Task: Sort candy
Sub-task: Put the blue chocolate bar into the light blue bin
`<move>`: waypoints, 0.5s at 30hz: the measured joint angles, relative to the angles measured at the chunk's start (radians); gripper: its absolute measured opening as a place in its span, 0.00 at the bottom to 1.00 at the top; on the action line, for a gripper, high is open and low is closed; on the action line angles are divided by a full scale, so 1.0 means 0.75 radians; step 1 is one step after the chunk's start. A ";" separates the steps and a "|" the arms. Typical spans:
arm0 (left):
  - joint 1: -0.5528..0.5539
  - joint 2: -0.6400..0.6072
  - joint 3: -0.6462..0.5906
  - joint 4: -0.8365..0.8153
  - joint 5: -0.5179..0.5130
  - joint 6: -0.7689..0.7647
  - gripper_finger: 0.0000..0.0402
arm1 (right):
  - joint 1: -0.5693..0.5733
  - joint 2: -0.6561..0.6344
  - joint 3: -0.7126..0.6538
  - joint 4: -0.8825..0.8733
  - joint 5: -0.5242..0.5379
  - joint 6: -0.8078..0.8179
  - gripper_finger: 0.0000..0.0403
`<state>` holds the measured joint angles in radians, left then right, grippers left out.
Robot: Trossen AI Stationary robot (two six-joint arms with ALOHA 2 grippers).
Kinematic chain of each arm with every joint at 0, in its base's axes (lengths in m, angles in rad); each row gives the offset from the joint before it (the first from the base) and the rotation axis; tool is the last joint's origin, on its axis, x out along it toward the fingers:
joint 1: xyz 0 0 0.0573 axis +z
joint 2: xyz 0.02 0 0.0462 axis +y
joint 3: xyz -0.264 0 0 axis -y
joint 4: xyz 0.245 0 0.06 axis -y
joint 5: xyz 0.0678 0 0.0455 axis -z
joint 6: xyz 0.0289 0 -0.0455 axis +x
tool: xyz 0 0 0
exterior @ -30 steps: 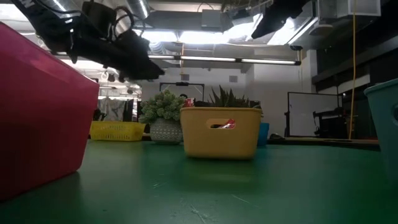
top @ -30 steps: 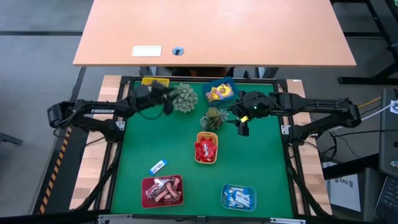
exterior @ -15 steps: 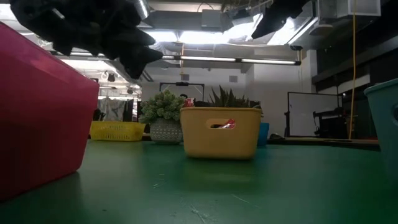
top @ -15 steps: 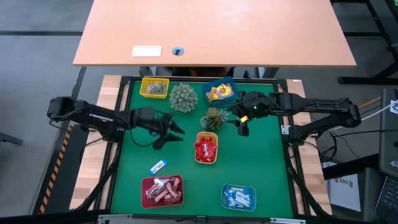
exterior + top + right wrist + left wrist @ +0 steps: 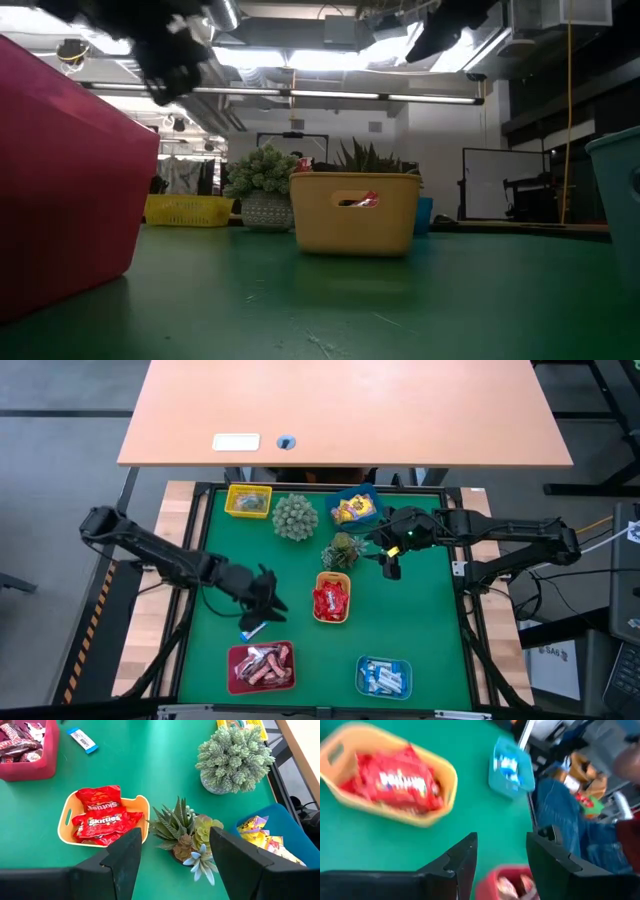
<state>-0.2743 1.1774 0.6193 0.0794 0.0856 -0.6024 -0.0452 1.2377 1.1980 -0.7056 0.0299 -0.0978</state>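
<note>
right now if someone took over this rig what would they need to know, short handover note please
Left hand: open and empty, above the green mat right by the loose blue-white candy.
Right hand: open and empty, waiting at the mat's far right near the spiky plant.
Done: red candy in the orange tray, brown-pink in the red tray, blue-white in the blue tray at the near edge, yellow in the blue tray at the far edge. The yellow tray holds something I cannot make out.
Left: that one loose blue-white candy, likely bound for the near blue tray.
</note>
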 joint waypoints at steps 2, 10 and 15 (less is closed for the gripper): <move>-0.071 0.000 0.052 -0.130 -0.059 -0.060 0.39 | 0.000 0.000 0.000 -0.006 0.000 0.000 0.58; -0.284 0.001 0.174 -0.668 -0.331 -0.421 0.39 | 0.000 0.000 0.000 -0.015 -0.001 0.000 0.58; -0.381 0.035 0.161 -0.829 -0.340 -0.640 0.39 | 0.000 0.000 0.000 -0.045 -0.001 0.000 0.58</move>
<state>-0.5597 1.2035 0.7399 -0.5421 -0.1696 -1.0826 -0.0452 1.2377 1.1980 -0.7395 0.0295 -0.0978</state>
